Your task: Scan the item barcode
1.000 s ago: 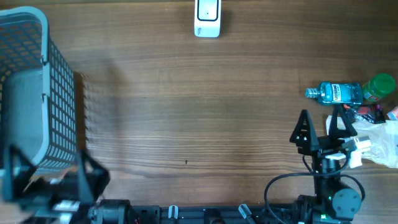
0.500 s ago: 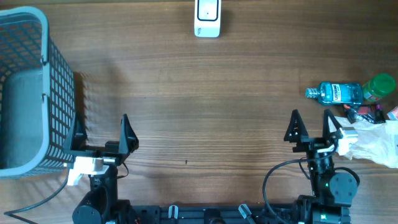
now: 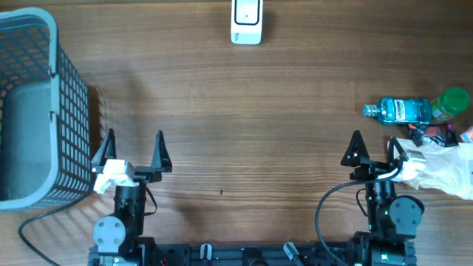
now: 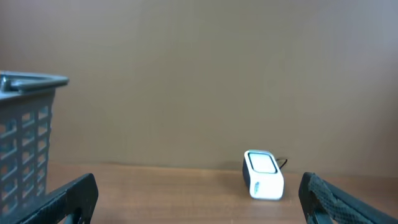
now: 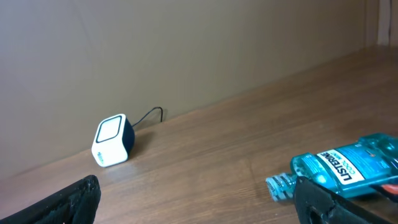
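**Q:** Grippers first: how do they stand?

**A:** The left gripper (image 3: pixel 134 135) has its two black fingers spread as wide as they go, with nothing between them and nothing touched. The right gripper (image 3: pixel 375 140) is just as wide and just as empty.

**Q:** And the arms?

**A:** Both are drawn back to the near edge of the brown wooden table (image 3: pixel 244 125) and folded over their bases. The fingers point level toward the far edge, so each wrist camera looks low along the tabletop to a plain wall.

**Q:** What lies around them?

**A:** A grey plastic lattice basket (image 3: pixel 70 111) stands at the far left, just beside the left gripper. A crumpled white plastic bag (image 3: pixel 447 176) lies at the right edge. Seen from overhead, the right gripper's outer finger is right at its edge, but I cannot tell whether they touch.

**Q:** Where is the item?

**A:** A translucent blue mouthwash bottle (image 3: pixel 403 111) lies on its side near the right gripper, just beyond its fingers, with the cap pointing left. A green round-topped container (image 3: pixel 451 102) sits just beside the bottle's base. Some small dark and red things lie between bottle and bag, too small to make out.

**Q:** And the scanner?

**A:** The small white barcode scanner (image 3: pixel 246 21) sits at the middle of the far edge, well apart from both grippers. Open tabletop lies between.
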